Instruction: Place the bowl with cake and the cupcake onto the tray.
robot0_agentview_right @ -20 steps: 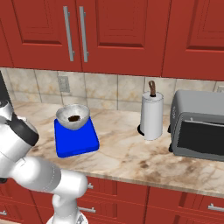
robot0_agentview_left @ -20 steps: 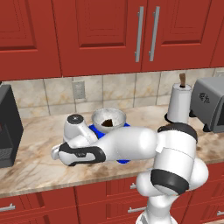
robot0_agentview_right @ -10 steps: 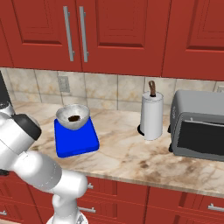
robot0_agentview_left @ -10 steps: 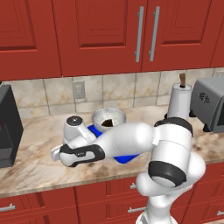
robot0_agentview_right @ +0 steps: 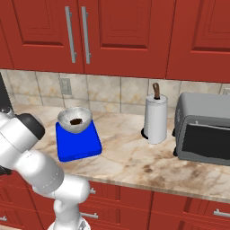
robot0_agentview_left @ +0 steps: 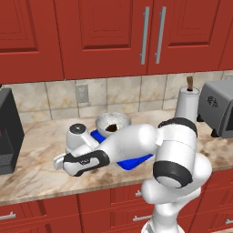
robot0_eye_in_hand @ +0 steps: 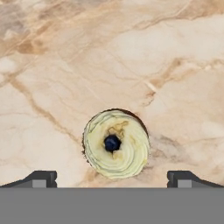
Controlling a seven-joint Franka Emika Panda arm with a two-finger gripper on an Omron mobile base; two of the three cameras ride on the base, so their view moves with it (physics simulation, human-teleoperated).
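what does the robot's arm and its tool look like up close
The arm is glossy white with rounded, bulbous links and dark grey-black bands at the joints. No cables are visible, but there is a small white marking on the black band near the wrist. The tool ends in two small dark, blocky finger tips with paler grey faces.

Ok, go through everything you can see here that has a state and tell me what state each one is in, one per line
bowl with cake: upright, already sitting on the tray, cake inside.
tray: flat on the counter, carrying the bowl.
cupcake: upright on the bare counter, not yet on the tray.
gripper: open, above the cupcake, holding nothing.
cabinet doors: closed.
toaster oven: door closed.
paper towel roll: standing upright on its holder.
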